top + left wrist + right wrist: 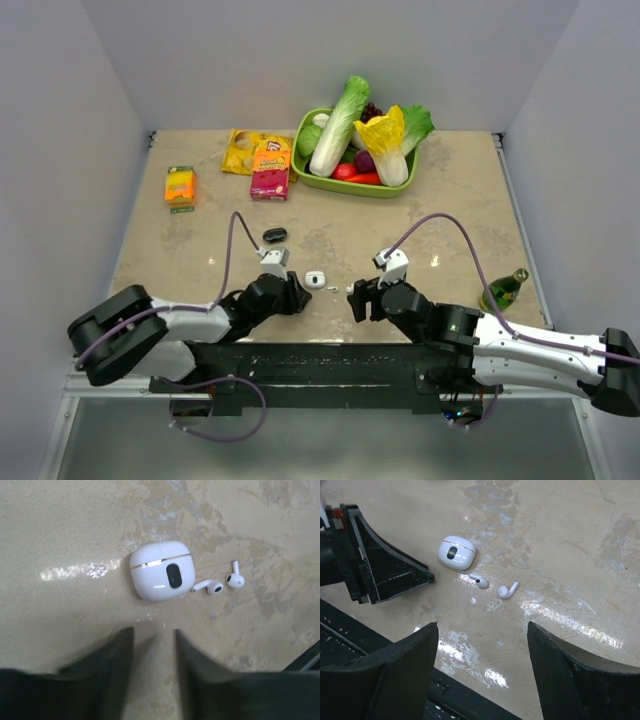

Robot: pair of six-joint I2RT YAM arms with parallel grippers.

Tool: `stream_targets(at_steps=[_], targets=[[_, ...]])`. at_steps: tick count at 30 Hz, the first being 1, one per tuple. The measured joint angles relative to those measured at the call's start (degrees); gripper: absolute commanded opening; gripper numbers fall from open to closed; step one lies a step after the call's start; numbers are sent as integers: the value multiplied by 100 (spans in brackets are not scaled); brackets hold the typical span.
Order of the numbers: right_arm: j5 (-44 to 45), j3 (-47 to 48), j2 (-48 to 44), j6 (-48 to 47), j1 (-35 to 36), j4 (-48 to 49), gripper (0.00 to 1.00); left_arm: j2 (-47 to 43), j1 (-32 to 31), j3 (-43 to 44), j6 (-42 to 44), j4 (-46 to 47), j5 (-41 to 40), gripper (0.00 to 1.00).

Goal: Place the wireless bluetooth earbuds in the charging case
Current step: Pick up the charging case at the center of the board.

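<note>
The white charging case [315, 279] lies on the table with its lid shut, between my two grippers. It also shows in the left wrist view [162, 571] and the right wrist view [456, 552]. The two white earbuds lie loose on the table just right of it: one [212, 586] [479, 580] close to the case, the other [235, 579] [507, 590] a little further out. My left gripper [298, 293] [154, 632] is narrowly open and empty, just short of the case. My right gripper [355, 298] [482, 627] is wide open and empty, short of the earbuds.
A green basket [352, 188] of vegetables stands at the back. A pink snack box [270, 182], a yellow bag [243, 150] and an orange box [180, 186] lie at the back left. A small black object [275, 234] lies behind the left gripper. A green bottle [505, 289] lies at the right.
</note>
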Motion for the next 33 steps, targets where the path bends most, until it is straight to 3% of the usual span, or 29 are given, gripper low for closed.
stream_targets(at_steps=[3, 7, 10, 18, 33], targets=[[-46, 24, 0, -2, 0, -79, 80, -815, -63, 20, -120, -804, -273, 100], [-44, 116, 0, -26, 0, -177, 80, -1679, -103, 24, -326, -1843, -745, 100], [15, 221, 0, -79, 0, -234, 81, -1840, -105, 232, -487, -2566, -1110, 100], [179, 555, -70, -131, 0, -352, 81, -459, -120, 1674, -597, -3329, -1438, 100], [227, 597, -343, -129, 0, -424, 81, 1104, -372, 3123, -516, -3908, -1773, 100]])
